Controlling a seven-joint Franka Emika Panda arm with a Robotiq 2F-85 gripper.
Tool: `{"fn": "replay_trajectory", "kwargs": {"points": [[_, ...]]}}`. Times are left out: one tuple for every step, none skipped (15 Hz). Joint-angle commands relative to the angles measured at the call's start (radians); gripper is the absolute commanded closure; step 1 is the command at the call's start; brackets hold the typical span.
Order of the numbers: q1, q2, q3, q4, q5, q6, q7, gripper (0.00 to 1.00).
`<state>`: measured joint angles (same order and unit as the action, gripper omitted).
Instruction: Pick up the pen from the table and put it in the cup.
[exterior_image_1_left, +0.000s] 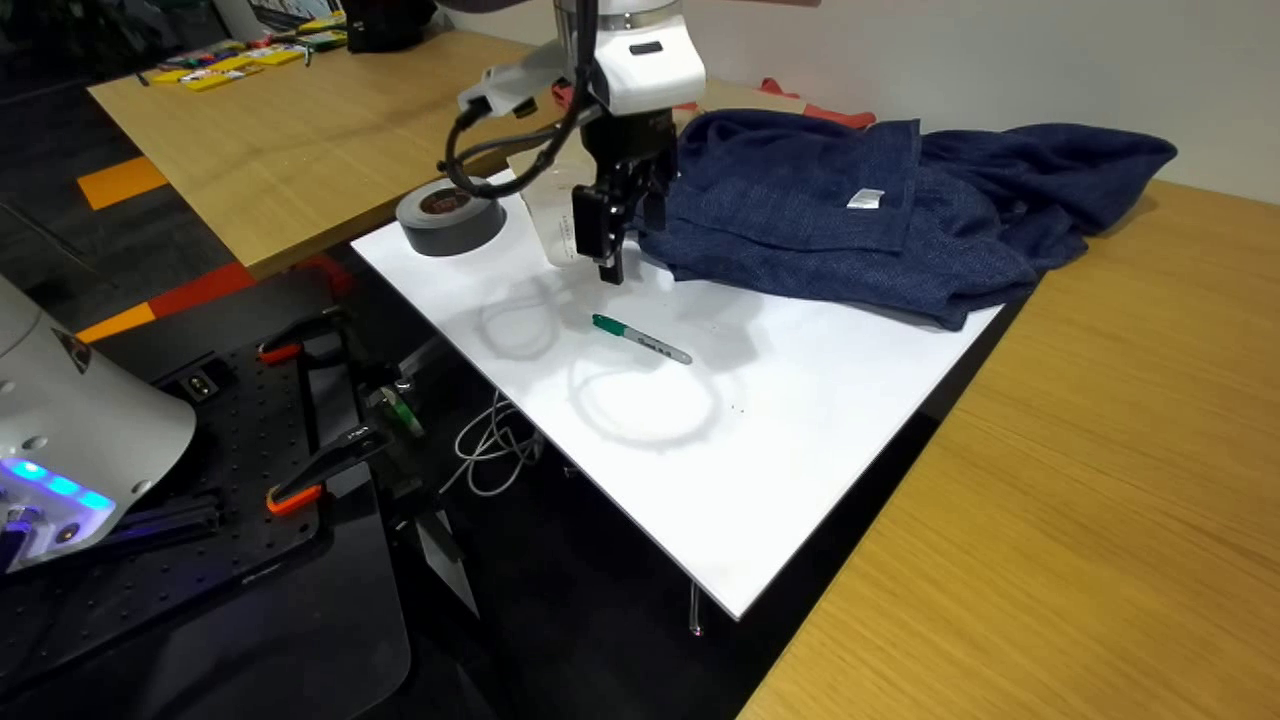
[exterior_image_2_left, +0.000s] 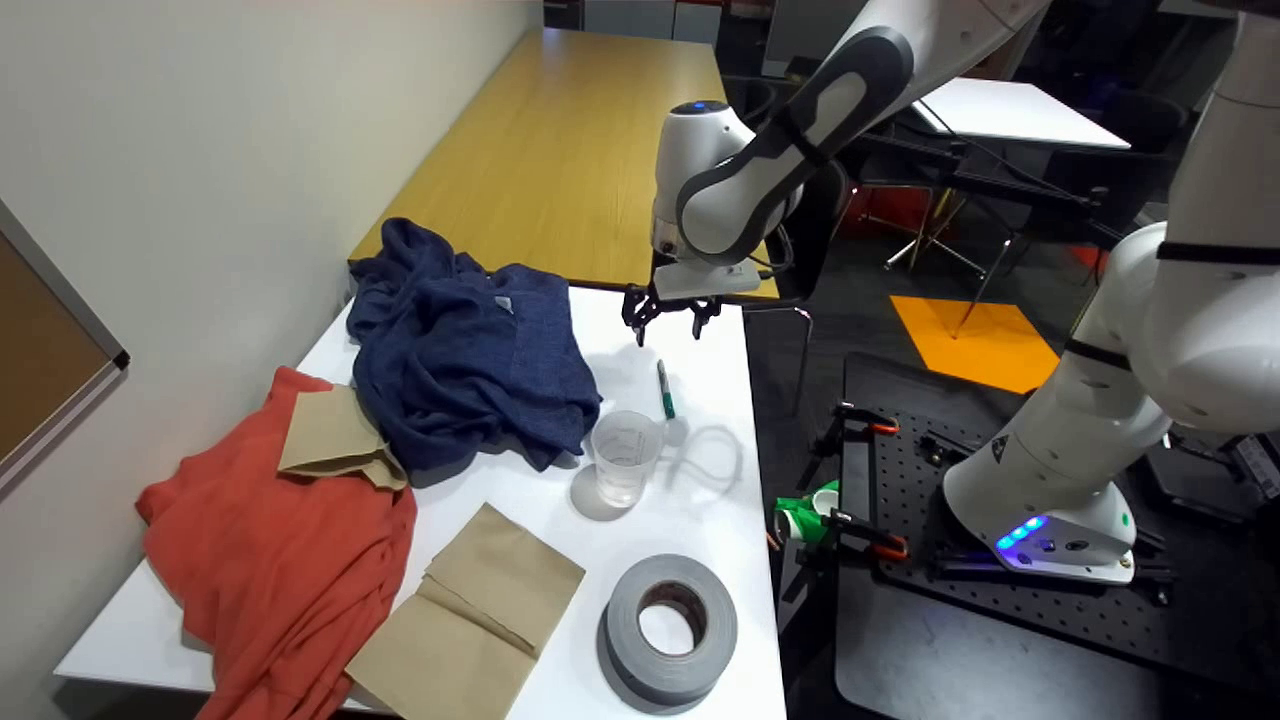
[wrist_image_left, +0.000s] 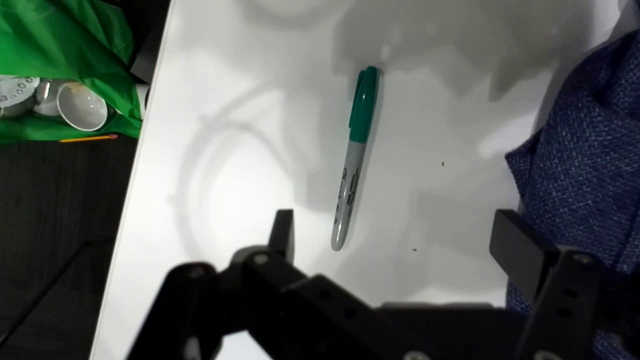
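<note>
Pen (wrist_image_left: 354, 157) lies on the table (exterior_image_1_left: 780, 480), the downward-pointing hand (wrist_image_left: 392, 225) hovering nearby, fingers (wrist_image_left: 520, 250) wide apart and empty.

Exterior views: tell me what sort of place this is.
Likely a robotics lab or an office used as one: a robot base stands on a black perforated plate, a framed board is on the wall, and wooden tabletops stand near the white table.

Arm (exterior_image_2_left: 930, 50): white, dark grey bands (exterior_image_2_left: 897, 62)
Base (exterior_image_2_left: 1075, 505): white, blue lights (exterior_image_2_left: 1020, 532)
Gripper (wrist_image_left: 392, 235): black, round screws (wrist_image_left: 261, 259)
Cable (exterior_image_1_left: 586, 70): black, looped
</note>
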<state>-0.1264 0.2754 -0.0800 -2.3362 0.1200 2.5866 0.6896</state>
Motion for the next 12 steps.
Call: {"fn": "replay_trajectory", "kwargs": {"points": [[0.013, 0.075, -0.024, 0.054, 0.062, 0.014, -0.036, 0.00], [0.011, 0.094, -0.026, 0.062, 0.073, 0.021, -0.040, 0.00], [0.011, 0.111, -0.029, 0.069, 0.079, 0.026, -0.043, 0.00], [0.007, 0.129, -0.027, 0.077, 0.092, 0.031, -0.052, 0.00], [0.006, 0.146, -0.028, 0.083, 0.101, 0.037, -0.059, 0.00], [0.004, 0.163, -0.030, 0.088, 0.114, 0.042, -0.072, 0.00], [0.002, 0.179, -0.030, 0.094, 0.125, 0.050, -0.085, 0.00], [0.001, 0.194, -0.030, 0.100, 0.137, 0.054, -0.093, 0.00], [-0.002, 0.208, -0.029, 0.105, 0.149, 0.058, -0.107, 0.00], [-0.003, 0.219, -0.031, 0.109, 0.156, 0.060, -0.112, 0.00], [-0.004, 0.230, -0.032, 0.115, 0.165, 0.060, -0.122, 0.00], [-0.006, 0.240, -0.033, 0.122, 0.174, 0.059, -0.125, 0.00]]}}
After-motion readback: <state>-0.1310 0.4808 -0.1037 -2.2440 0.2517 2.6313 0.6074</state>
